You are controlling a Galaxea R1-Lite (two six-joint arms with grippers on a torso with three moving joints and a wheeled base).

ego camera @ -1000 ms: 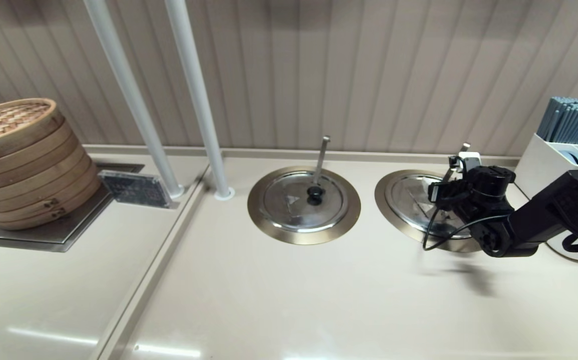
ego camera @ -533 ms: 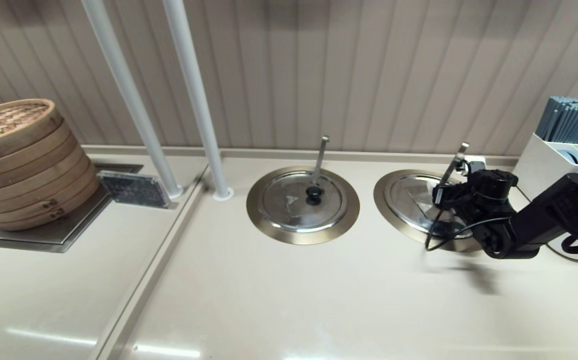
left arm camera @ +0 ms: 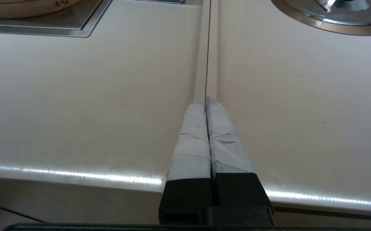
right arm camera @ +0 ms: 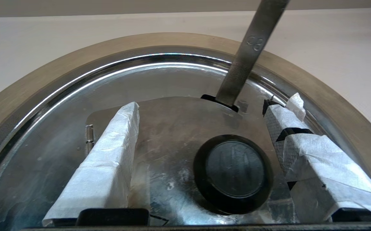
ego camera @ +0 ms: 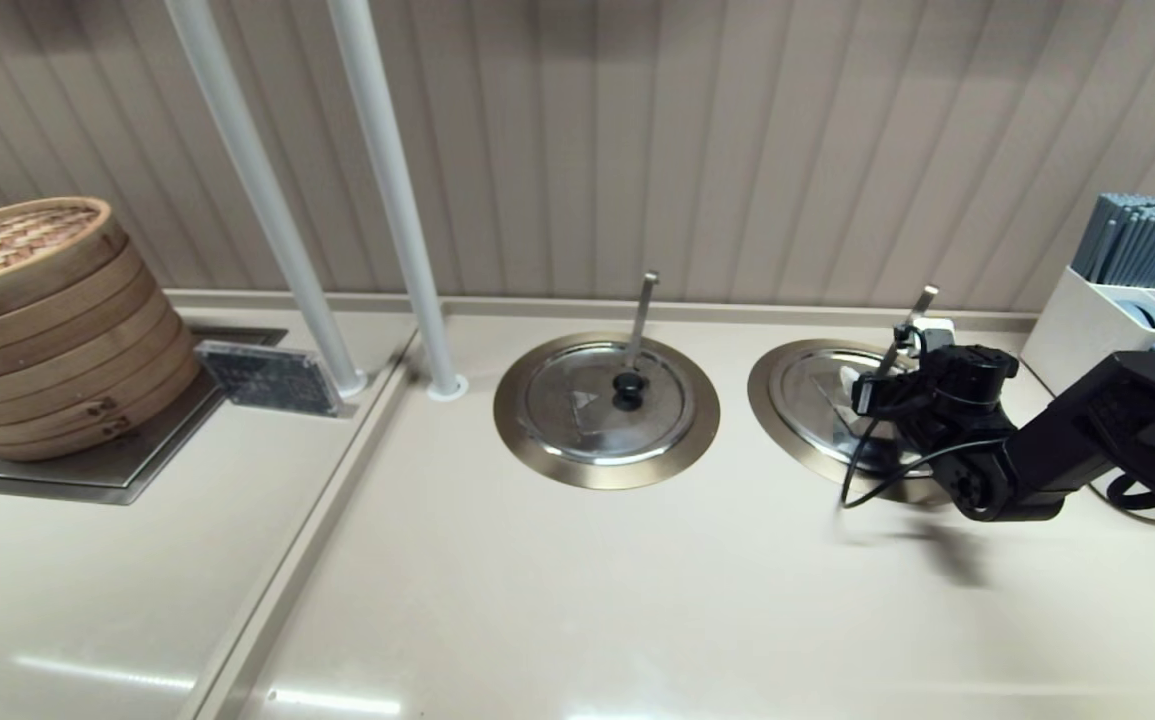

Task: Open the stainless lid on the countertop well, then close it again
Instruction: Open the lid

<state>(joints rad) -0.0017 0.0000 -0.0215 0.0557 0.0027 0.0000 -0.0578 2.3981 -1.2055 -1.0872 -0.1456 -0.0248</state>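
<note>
From the head, the right gripper hovered over the stainless lid, seated flat in the countertop well; in the right wrist view its fingers stood apart, flanking the black knob without touching. In the left wrist view, the left gripper sat pressed closed above the counter.

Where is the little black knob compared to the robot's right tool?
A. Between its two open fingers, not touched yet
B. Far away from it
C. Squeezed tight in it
A: the right tool is open, with the black knob untouched between its taped fingers.
</note>
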